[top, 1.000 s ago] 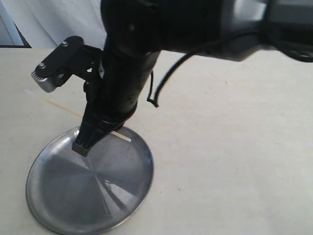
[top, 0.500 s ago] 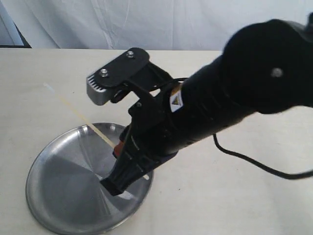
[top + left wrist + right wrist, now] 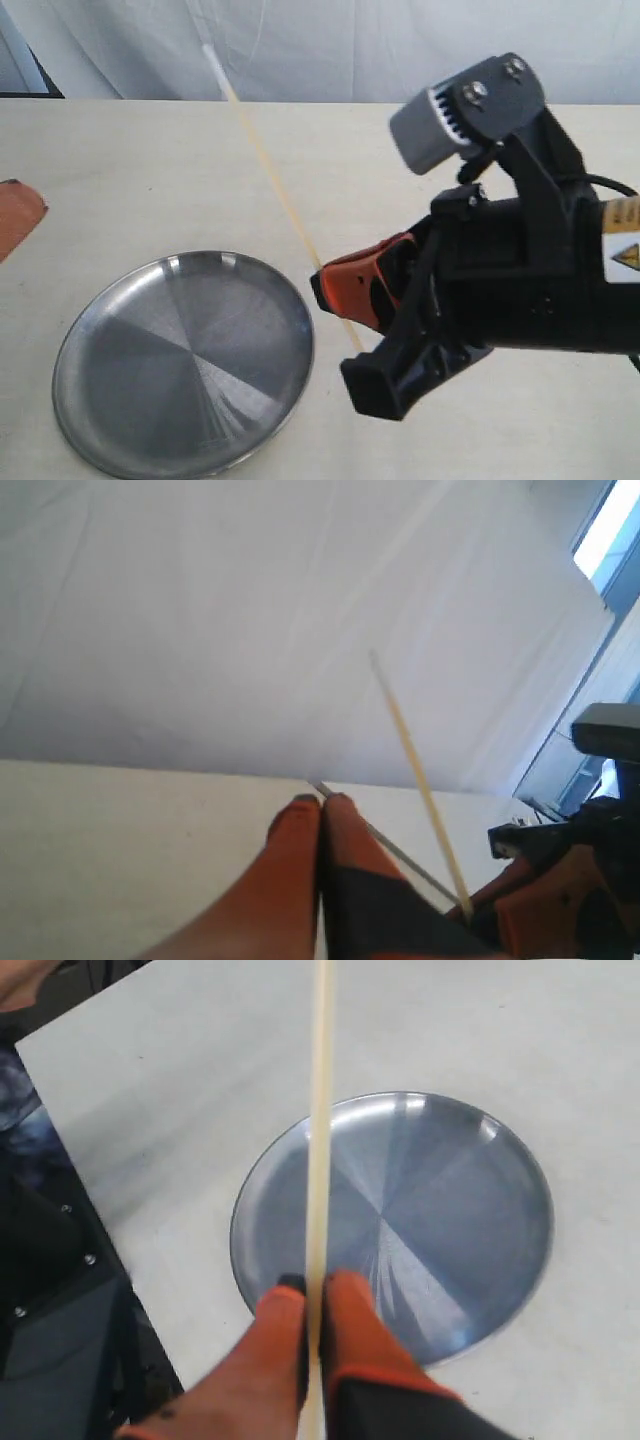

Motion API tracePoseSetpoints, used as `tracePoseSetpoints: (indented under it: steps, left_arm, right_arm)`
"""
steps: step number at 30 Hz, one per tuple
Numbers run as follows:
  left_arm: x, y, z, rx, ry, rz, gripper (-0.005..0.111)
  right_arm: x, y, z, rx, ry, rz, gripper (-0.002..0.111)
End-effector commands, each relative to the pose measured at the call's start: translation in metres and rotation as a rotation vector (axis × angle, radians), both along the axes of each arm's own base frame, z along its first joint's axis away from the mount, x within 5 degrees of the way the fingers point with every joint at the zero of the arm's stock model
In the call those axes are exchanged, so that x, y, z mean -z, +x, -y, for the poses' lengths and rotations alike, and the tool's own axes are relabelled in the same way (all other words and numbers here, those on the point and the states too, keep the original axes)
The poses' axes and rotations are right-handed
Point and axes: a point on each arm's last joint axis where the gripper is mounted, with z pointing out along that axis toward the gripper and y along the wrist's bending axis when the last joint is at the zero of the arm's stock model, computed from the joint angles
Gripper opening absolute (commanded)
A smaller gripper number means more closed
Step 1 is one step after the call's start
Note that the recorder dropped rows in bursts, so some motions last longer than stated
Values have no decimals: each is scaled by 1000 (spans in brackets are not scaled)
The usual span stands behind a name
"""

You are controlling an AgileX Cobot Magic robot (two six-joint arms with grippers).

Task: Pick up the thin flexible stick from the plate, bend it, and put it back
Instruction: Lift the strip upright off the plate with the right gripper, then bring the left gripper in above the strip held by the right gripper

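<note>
While right tool pinches stick, plate lies apart.

Open tabletop around plate; stick aslant above.

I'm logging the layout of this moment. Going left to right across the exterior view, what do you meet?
Orange tip at the frame edge → plate → right gripper, shut on the thin flexible stick → black arm.
</note>
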Motion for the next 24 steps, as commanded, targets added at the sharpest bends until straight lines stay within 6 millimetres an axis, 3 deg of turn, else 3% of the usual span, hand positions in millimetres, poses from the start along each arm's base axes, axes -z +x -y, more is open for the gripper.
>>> tracePoseSetpoints:
  steps: [1,4,6,8,11,13,17,24]
  left_arm:
    - [-3,21,17,217,14,-175,0]
    - [-10,40,30,444,-110,-254,0]
    - [-7,58,33,458,-130,-317,5]
    - [-4,70,35,452,-147,-359,16]
    - [-5,77,42,466,-212,-390,49]
    - [-8,75,53,525,-226,-400,56]
    - [-17,67,74,643,-203,-389,56]
    - [-23,66,108,619,-42,-363,56]
  right_arm:
    - [17,-8,15,88,63,-21,-1]
    - [26,-9,17,104,63,-40,-1]
    - [23,-9,18,113,83,-25,-1]
    - [19,-6,17,132,118,5,-1]
    - [23,0,13,171,145,-15,-1]
    - [29,6,8,188,138,-33,-1]
    - [34,10,4,214,150,-76,-1]
    - [34,9,4,214,152,-82,-1]
